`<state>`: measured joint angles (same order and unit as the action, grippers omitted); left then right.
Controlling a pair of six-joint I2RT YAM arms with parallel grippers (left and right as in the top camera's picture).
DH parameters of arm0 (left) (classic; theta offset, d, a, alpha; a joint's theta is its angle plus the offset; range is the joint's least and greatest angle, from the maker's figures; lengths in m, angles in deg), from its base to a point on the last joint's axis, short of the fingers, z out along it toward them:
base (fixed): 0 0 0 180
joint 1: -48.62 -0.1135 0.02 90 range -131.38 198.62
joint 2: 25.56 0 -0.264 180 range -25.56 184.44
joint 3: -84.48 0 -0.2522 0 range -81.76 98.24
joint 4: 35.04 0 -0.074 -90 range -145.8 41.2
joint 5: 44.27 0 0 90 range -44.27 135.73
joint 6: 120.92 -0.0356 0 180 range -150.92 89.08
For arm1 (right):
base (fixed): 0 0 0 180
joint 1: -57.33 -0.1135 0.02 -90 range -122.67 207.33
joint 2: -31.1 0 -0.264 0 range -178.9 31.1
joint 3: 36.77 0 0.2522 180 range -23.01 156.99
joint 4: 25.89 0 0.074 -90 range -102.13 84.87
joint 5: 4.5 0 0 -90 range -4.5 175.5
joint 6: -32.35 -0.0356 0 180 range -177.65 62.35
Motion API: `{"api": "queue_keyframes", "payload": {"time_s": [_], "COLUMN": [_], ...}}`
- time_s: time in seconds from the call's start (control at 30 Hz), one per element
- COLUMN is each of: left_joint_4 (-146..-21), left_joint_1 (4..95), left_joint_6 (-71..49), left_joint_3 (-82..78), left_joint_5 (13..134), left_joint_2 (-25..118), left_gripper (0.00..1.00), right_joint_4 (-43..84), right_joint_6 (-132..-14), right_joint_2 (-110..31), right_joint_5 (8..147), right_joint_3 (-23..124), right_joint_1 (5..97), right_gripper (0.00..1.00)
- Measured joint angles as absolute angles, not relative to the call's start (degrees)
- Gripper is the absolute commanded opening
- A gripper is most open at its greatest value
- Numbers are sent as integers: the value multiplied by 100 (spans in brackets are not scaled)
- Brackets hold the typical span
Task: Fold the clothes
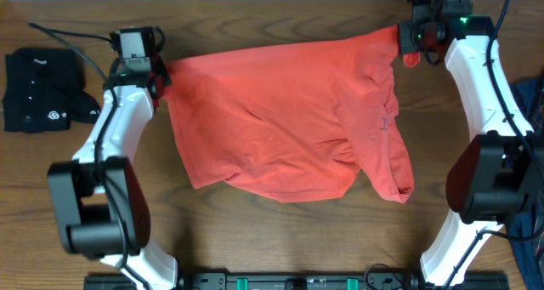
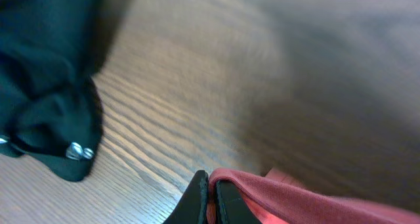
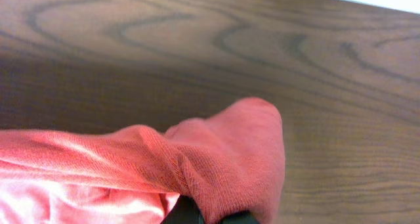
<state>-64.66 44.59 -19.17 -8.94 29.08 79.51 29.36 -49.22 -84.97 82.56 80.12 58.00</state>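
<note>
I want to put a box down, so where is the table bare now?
Bare table lies behind the red T-shirt, between left arm and right arm, and in front of its near hem. The black shirt crowds the left end; a dark blue garment lies at the right edge.

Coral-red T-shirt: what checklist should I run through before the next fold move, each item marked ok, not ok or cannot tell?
1. Left gripper shut on the T-shirt edge: ok.
2. Right gripper shut on the opposite far corner: ok.
3. Far edge stretched between both grippers: ok.
4. T-shirt lying flat: not ok; it is wrinkled and its right side is bunched.
5. Black shirt clear of the T-shirt: ok, they lie apart.
6. Lettering face up or down: cannot tell.
</note>
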Motion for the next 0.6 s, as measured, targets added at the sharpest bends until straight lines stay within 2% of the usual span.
{"api": "queue_keyframes", "payload": {"time_s": [0.6], "left_joint_4": [-6341], "left_joint_1": [4463], "left_joint_6": [-1917], "left_joint_3": [-863], "left_joint_5": [2865], "left_joint_2": [8225], "left_gripper": [6], "right_joint_4": [3352], "right_joint_6": [-4817], "right_joint_2": [-9039], "right_joint_5": [8444], "right_joint_3": [8423], "right_joint_1": [5612], "right_gripper": [1]}}
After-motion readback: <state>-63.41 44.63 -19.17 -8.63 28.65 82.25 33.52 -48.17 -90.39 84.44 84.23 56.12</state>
